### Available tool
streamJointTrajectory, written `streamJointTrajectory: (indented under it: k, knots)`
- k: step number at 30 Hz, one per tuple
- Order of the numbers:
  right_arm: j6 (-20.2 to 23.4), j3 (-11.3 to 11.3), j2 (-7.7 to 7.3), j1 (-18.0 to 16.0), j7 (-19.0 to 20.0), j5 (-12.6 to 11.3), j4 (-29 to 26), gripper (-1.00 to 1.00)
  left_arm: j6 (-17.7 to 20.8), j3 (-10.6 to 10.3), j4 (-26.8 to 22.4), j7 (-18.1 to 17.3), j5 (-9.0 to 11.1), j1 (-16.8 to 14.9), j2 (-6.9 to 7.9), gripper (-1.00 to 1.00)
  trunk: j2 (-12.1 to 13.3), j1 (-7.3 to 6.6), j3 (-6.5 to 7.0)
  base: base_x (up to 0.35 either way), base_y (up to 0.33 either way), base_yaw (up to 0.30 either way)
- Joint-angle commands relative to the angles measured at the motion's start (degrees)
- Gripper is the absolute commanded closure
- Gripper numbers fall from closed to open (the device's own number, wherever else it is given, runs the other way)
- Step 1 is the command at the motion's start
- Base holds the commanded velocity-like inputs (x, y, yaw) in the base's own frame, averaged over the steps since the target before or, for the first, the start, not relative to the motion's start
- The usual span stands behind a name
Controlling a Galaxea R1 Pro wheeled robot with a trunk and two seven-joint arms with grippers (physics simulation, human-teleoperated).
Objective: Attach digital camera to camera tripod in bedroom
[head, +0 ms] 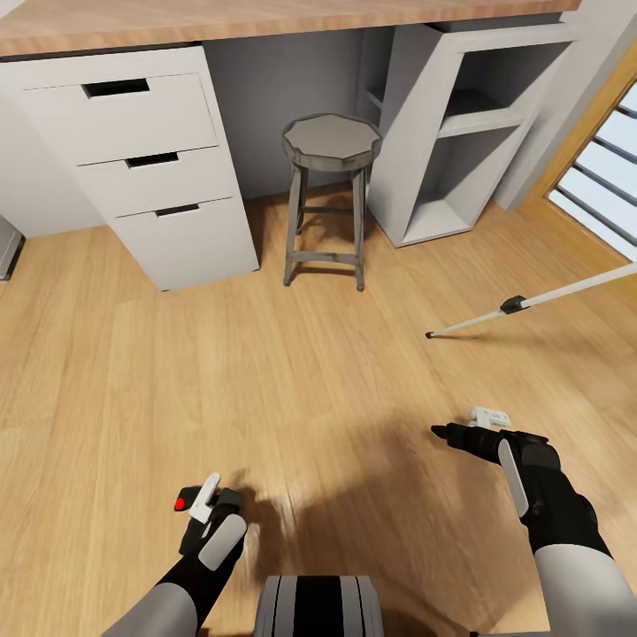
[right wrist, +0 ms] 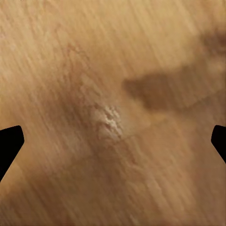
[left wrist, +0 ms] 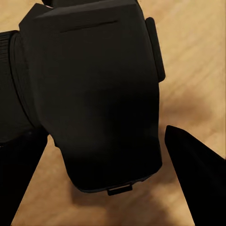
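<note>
tripod (head: 531, 302) leg slants across the floor ahead and right, nearer the right gripper (head: 460, 433), whose jaws stand wide and empty. left gripper (head: 205, 504) is clamped on the camera (left wrist: 94, 94).

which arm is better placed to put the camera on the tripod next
Left, probably: its pincer already holds the digital camera. The right pincer is open and empty, nearer the camera tripod leg.

A light wood floor (head: 310, 380). A grey stool (head: 330, 190) stands under a wood-topped desk (head: 265, 18), between white drawers (head: 141, 159) and white shelves (head: 460, 133). A window (head: 602, 186) is nearby.
</note>
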Motion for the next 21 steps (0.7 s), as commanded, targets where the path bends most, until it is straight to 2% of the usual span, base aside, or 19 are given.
streamJointTrajectory:
  k: [1, 13, 14, 16, 21]
  knots:
    - [0.29, -0.08, 0.0, -0.04, 0.12, -0.16, -0.05, -1.0, -0.42, -0.45, -0.02, 0.39, 0.62, 0.0, 0.08, 1.0, -0.01, 0.0, -0.04, 0.0, 0.0, 0.0]
    - [0.27, -0.08, 0.02, -0.02, 0.12, -0.16, -0.05, -1.0, -0.42, -0.49, -1.21, 0.33, -0.02, 0.0, 0.08, 1.0, -0.01, 0.0, -0.04, 0.0, 0.0, 0.0]
    - [0.3, -0.08, 0.05, -0.02, 0.12, -0.16, -0.05, -1.0, 9.22, -16.62, -27.04, 14.22, -17.95, 0.05, 0.07, 1.0, -0.01, 0.0, -0.04, 0.0, 0.0, 0.0]
    - [0.32, -0.08, 0.06, -0.02, 0.12, -0.16, -0.05, -1.0, 10.27, -18.16, -28.92, 15.49, -18.23, 0.05, 0.2, 1.0, -0.01, 0.0, -0.04, 0.0, 0.0, 0.0]
    - [0.33, -0.08, 0.07, -0.02, 0.12, -0.16, -0.05, -1.0, 11.13, -19.44, -30.55, 16.56, -18.48, 0.05, 0.31, 1.0, -0.01, 0.0, -0.04, 0.0, 0.0, 0.0]
